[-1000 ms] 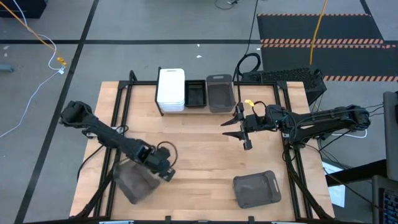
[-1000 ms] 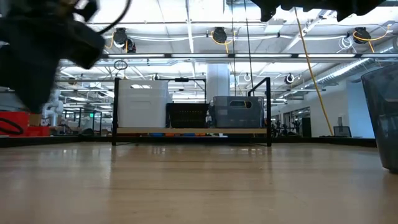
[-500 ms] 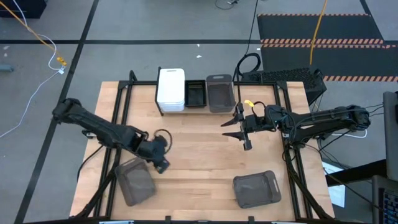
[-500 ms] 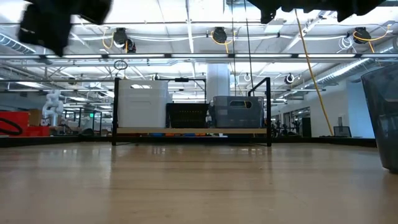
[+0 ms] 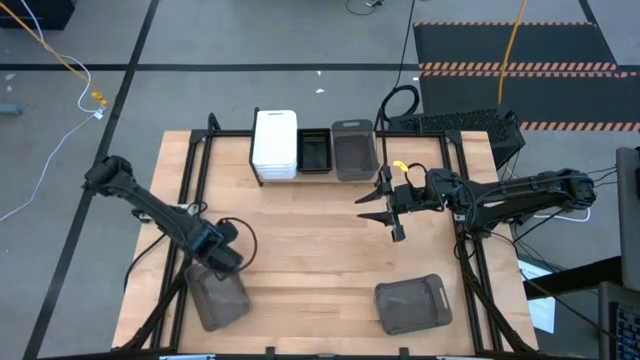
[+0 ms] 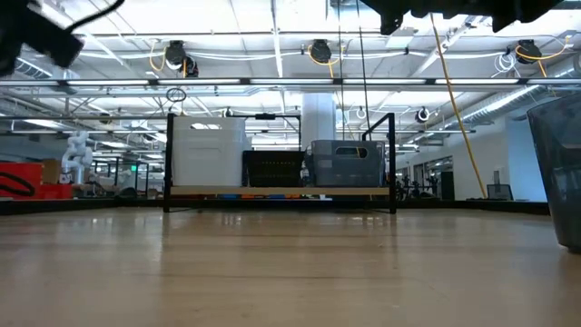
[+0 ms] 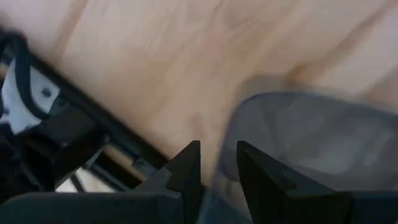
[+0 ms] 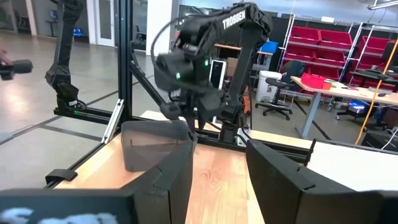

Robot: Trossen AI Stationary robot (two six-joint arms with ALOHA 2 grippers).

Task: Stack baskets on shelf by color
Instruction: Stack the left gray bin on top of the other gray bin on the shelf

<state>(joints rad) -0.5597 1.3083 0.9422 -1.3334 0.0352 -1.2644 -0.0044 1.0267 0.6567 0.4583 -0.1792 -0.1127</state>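
A translucent grey basket (image 5: 215, 297) lies flat on the table near its near left corner. My left gripper (image 5: 222, 258) is at this basket's far rim. Its fingers are slightly apart, one on each side of the rim (image 7: 231, 140). My right gripper (image 5: 378, 218) hangs open and empty over the table's middle right. The shelf (image 6: 281, 191) at the far edge carries a white stack (image 5: 275, 145), a black basket (image 5: 315, 150) and a grey basket (image 5: 353, 150). Another grey basket (image 5: 410, 305) lies near right. My left gripper comes from above at the grey basket's far rim (image 7: 231, 140), with one finger on each side of the wall. I cannot tell whether a finger touches the wall. The basket lies flat on the table.
Black frame rails run along the table's left (image 5: 185, 200) and right (image 5: 470, 270) sides. Bare wood lies between the shelf and the two grey baskets. The near right grey basket shows at the low view's right edge (image 6: 558, 173).
My left gripper has gone from the grey basket's right side toward the table's left edge and a little toward the far edge. It now stands at the basket's far rim.
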